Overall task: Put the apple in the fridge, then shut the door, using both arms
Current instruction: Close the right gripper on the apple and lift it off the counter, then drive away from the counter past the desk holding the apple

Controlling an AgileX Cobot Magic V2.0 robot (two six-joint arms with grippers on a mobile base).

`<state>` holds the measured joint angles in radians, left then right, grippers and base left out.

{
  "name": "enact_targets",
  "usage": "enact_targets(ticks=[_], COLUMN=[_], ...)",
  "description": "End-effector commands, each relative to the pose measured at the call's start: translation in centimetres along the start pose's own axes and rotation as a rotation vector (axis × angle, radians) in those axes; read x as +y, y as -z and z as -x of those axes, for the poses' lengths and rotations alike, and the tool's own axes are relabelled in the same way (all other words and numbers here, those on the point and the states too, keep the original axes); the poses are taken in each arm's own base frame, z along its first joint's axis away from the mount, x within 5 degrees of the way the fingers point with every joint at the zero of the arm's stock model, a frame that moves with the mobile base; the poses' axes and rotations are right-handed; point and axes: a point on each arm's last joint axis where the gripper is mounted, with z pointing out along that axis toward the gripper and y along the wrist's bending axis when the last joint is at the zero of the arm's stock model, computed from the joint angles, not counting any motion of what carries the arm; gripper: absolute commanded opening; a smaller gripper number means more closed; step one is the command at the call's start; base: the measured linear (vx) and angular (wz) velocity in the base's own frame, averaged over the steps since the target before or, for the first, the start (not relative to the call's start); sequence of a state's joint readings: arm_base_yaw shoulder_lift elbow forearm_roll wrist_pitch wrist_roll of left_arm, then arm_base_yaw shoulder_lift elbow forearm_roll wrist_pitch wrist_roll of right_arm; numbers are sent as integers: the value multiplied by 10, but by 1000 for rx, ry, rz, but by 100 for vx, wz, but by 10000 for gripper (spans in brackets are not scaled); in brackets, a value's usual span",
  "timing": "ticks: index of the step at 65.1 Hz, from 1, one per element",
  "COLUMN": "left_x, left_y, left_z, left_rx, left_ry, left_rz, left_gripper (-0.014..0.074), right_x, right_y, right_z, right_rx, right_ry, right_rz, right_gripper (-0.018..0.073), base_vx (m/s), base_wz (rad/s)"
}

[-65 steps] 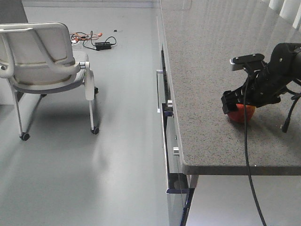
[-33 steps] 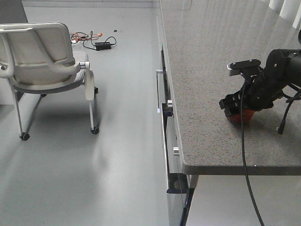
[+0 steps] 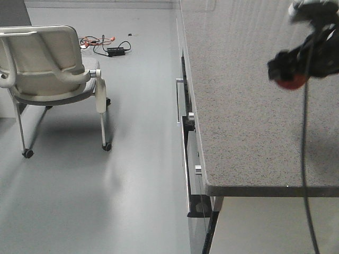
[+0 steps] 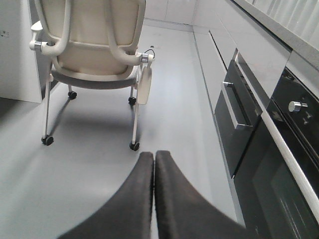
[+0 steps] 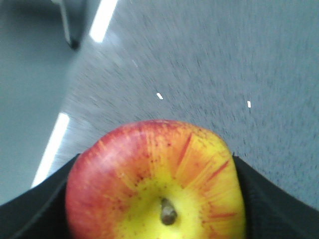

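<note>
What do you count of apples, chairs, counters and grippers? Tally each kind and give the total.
apple: 1
chair: 1
stone-topped counter: 1
grippers: 2, the left gripper shut and empty, the right gripper shut on the apple
Total: 5

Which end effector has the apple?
The right end effector, shut on the apple. The left end effector is shut empty over the floor.
</note>
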<state>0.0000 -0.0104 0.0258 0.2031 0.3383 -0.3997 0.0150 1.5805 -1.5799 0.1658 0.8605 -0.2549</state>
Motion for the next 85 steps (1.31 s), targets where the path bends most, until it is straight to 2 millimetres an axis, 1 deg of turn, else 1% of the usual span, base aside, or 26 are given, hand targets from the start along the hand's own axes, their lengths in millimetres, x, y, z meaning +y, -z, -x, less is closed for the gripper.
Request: enact_targets(ticks=[1, 4, 5, 8, 9, 10, 15, 23, 32, 40, 85], left_x=[-1, -1, -1, -1, -1, -1, -1, -1, -1, -1, -1], left_y=[-2, -2, -2, -2, -2, -2, -2, -2, -2, -2, -2], left_z=[-2, -2, -2, -2, -2, -2, -2, -2, -2, -2, -2], left_rx=[-53, -53, -53, -53, -53, -53, -53, -53, -53, -53, -53], left_ry=[2, 2, 2, 2, 2, 2, 2, 2, 2, 2, 4], left_rz=[-24, -24, -24, -24, -24, -24, -24, -24, -24, -24, -24], left_gripper=[-8, -8, -8, -8, -8, -8, -8, -8, -8, -8, -8], right_x=[13, 19, 22, 28, 29, 31, 40, 49, 54, 55, 55], right_y=[75, 97, 108, 129, 132, 141, 170, 204, 228, 237, 235], right_z=[16, 14, 13, 9, 8, 6, -3, -15, -24, -27, -27], right_rx=[-209, -242, -259, -285, -285, -298, -323, -369, -421, -440, -437], right_ry=[22, 27, 31, 42, 44, 49, 60, 76, 90, 95, 93], right_rz=[38, 70, 77, 103, 113, 120, 158, 178, 174, 174, 178], right_gripper=[-11, -11, -11, -11, -11, -11, -11, -11, -11, -11, -11], base_vx=[0, 0, 0, 0, 0, 0, 0, 0, 0, 0, 0], base_wz=[0, 0, 0, 0, 0, 0, 0, 0, 0, 0, 0])
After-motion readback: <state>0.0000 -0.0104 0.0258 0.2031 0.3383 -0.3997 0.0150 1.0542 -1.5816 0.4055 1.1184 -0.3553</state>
